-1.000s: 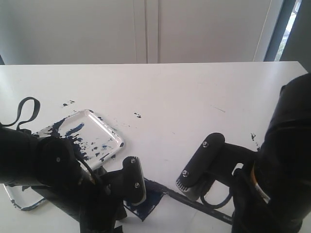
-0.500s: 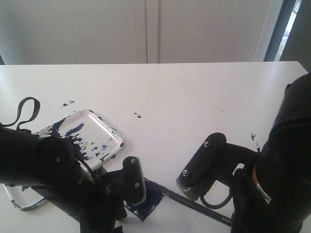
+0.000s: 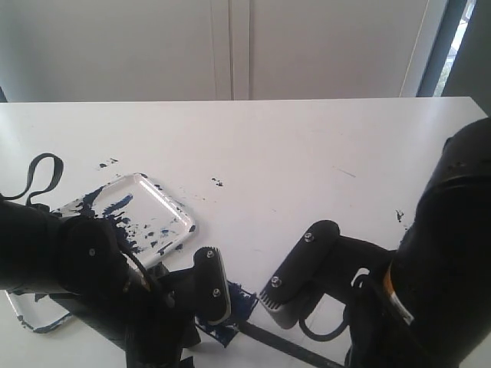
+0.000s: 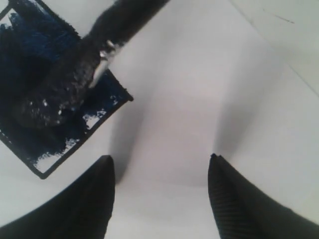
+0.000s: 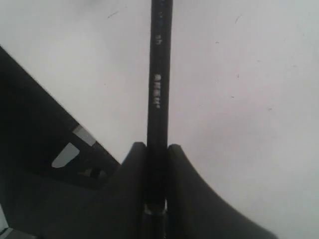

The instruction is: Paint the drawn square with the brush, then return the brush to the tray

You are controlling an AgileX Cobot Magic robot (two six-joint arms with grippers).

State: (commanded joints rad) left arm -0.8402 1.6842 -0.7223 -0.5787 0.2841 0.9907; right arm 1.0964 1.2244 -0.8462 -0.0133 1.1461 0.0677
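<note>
Nearest the onlooker, the right pincer was closed tightly on the black handle of the brush, its two fingers pressed against either side of the shaft. The brush ran low over the white worktop toward the left. Its dark, paint-laden bristles lay on the drawn square, touching the painted surface. The drawn square, close to the near edge of the worktop, was filled largely with dark blue; small white patches showed along one side and at a corner inside the thin black outline. The left pincer stood just beside the drawn square with its fingers spread well apart, bare worktop between them and nothing in its hold. Farther back on the left lay the tray, a clear shallow dish smeared with dark blue paint and partly hidden by the left arm. Beyond it, a few paint specks dotted the worktop, and a pale panelled wall closed the scene.
</note>
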